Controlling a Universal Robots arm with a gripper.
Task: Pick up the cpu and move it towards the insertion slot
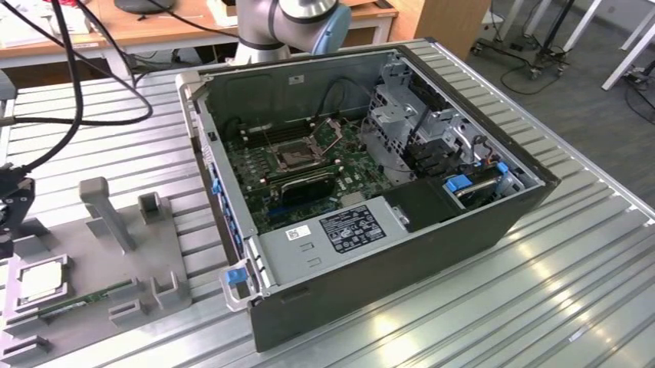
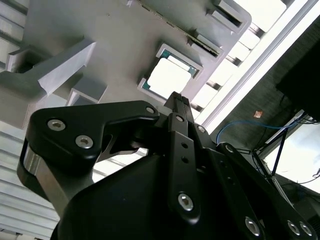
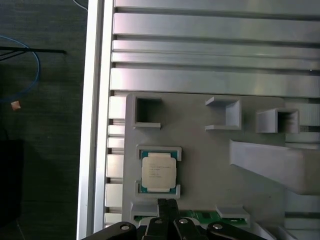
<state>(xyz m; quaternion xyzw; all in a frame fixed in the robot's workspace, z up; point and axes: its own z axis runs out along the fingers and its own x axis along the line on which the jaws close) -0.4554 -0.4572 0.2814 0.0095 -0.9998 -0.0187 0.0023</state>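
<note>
The cpu lies flat in a square nest of the grey fixture plate at the exterior view's left; its silvery top faces up. My gripper hangs above the plate, just beside the chip and clear of it. The black fingers are pressed together and hold nothing. In the exterior view the gripper sits at the far left edge. The insertion slot is a square socket on the green board inside the open computer case, well off to the right of the gripper.
A green memory stick lies in the fixture next to the cpu. Grey upright posts rise from the plate. The ribbed metal table ends close beyond the fixture. Black cables hang at the back left.
</note>
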